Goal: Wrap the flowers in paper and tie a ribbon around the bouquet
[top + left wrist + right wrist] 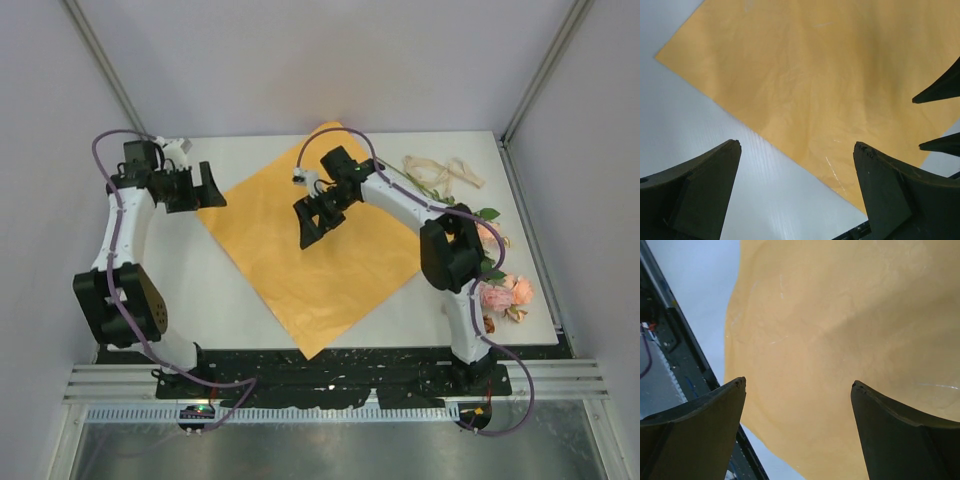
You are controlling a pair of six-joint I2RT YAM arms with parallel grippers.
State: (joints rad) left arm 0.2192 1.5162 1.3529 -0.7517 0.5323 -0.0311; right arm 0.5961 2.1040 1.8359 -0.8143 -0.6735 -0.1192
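The orange paper [310,255] lies flat on the table as a diamond. My left gripper [211,188] hovers open at its left corner, with the paper's edge [815,75] and bare table between the fingers [797,145]. Over the middle of the sheet my right gripper [318,228] is open, and mostly paper [840,315] shows between its fingers [799,382]. The flowers [505,293] lie along the table's right side, pink roses near the front, stems running back under the right arm. The cream ribbon [442,170] is coiled at the back right.
The white table [250,310] ends at a black rail [670,340] along the front. Grey walls and metal posts close in the back and sides. My right gripper's fingertips [940,90] poke into the left wrist view at its right edge.
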